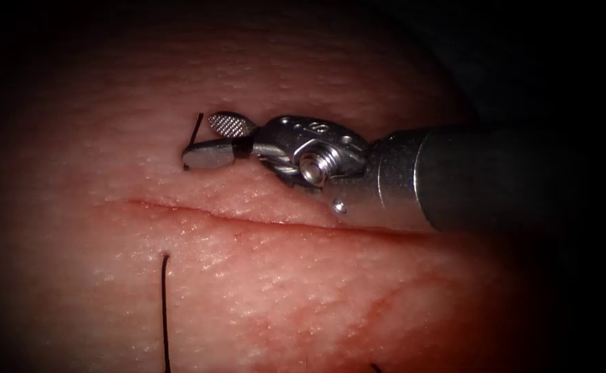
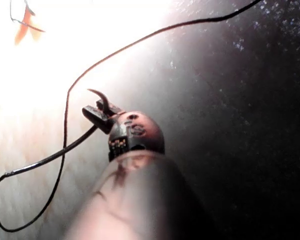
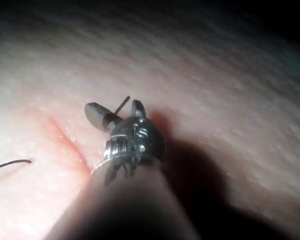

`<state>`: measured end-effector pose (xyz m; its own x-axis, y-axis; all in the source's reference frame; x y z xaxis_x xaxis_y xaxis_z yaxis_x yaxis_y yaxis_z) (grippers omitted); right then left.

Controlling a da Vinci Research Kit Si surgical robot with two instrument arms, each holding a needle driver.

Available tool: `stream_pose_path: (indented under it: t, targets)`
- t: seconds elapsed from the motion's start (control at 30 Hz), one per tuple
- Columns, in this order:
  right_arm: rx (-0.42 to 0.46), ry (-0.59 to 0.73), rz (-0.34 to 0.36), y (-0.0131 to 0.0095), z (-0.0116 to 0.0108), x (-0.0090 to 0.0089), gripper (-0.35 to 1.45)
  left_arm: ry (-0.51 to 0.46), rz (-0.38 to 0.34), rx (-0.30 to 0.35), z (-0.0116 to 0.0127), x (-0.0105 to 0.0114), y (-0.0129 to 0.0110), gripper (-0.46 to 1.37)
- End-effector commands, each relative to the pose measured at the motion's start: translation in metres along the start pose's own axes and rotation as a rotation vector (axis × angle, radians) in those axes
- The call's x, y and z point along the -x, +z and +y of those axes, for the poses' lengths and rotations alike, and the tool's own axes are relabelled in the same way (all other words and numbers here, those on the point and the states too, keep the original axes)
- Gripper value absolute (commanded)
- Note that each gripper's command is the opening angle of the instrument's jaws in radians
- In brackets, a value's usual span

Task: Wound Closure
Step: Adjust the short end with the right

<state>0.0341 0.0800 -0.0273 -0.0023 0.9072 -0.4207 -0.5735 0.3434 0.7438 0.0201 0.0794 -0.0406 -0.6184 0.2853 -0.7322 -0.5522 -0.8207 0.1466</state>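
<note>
Right gripper point(image 1: 213, 141) open around the short thread end point(image 1: 195, 133) emerging from tissue point(image 1: 303, 290) (left gripper point(image 2: 97, 114) clamped on needle).

Needle point(image 1: 194, 138): held by the left tool, clear of the tissue point(image 1: 317, 290). Thread point(image 1: 165, 311) runs off the near edge. Left tool's point(image 2: 97, 114) grip closed on the needle.

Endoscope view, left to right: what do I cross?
Thread strand below the cut → short thread end between the right tool's open, empty jaws → its shaft. In the left wrist view, the left tool holds the needle, clear of the tissue.
</note>
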Motion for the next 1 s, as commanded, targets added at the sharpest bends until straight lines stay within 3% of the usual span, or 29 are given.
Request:
stream_pose_path:
  t: [0.03, 0.33, 0.4, 0.43, 0.47, 0.5, 0.83, 1.0]
  targets:
    - [0.007, 0.017, 0.001, 0.0005, 0.0000, 0.0000, 1.11, 0.000, 0.004, 0.017, 0.0001, -0.0001, 0.0001, -0.35]
    - [0.059, 0.044, -0.003, 0.0017, 0.0002, -0.0001, 1.04, 0.001, 0.010, 0.031, 0.0011, -0.0002, 0.0008, -0.35]
    - [0.058, 0.044, -0.004, 0.0016, 0.0001, 0.0000, 0.74, 0.000, 0.012, 0.033, 0.0012, -0.0002, 0.0009, -0.35]
    - [0.057, 0.044, -0.004, 0.0016, 0.0000, 0.0001, 0.45, 0.000, 0.012, 0.033, 0.0012, -0.0002, 0.0009, -0.35]
    - [0.057, 0.050, -0.005, 0.0015, -0.0001, 0.0001, -0.07, 0.000, 0.012, 0.032, 0.0012, -0.0002, 0.0009, -0.35]
    - [0.059, 0.050, -0.004, 0.0014, -0.0002, 0.0002, -0.35, 0.001, 0.009, 0.034, 0.0012, -0.0002, 0.0009, -0.35]
    - [0.028, 0.077, -0.004, 0.0013, -0.0012, -0.0020, -0.35, 0.013, 0.005, 0.046, 0.0018, 0.0002, 0.0014, -0.35]
    - [0.020, 0.069, 0.033, 0.0005, -0.0015, -0.0036, -0.35, 0.019, 0.000, 0.065, 0.0028, 0.0005, 0.0023, -0.35]
